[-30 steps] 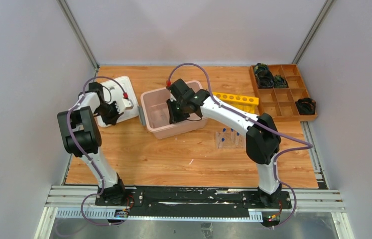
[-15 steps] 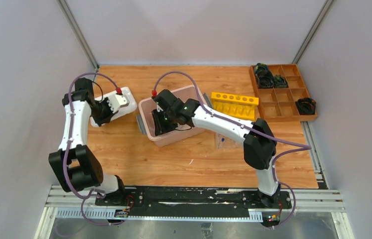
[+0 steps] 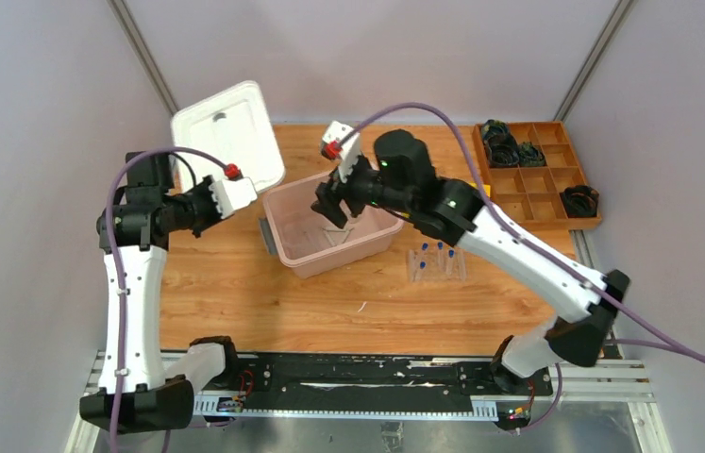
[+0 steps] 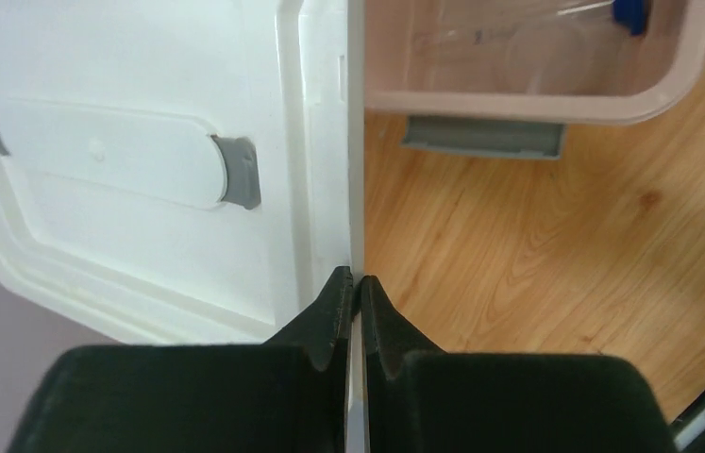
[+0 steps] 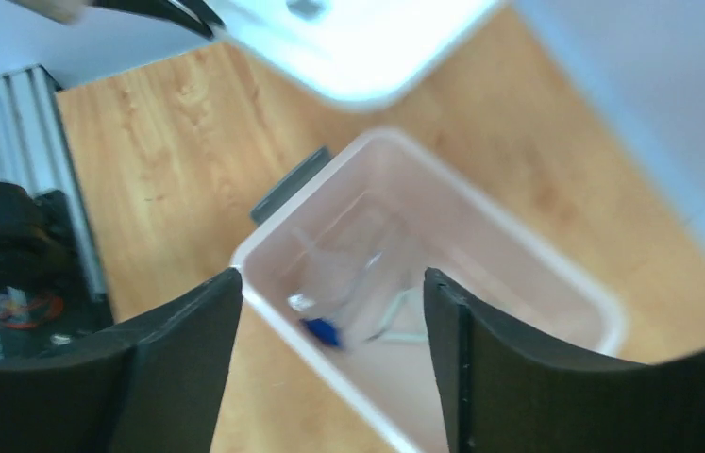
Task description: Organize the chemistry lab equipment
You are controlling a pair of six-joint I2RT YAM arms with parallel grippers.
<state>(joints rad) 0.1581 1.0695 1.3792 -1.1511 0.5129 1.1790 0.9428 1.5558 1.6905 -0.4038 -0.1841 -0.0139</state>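
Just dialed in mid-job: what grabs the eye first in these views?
The white lid is held up off the table at the far left, its edge pinched by the left gripper, jaws shut. Next comes the open pink bin at centre, with clear glassware and a blue-capped tube inside. The right gripper hovers over it, jaws open.
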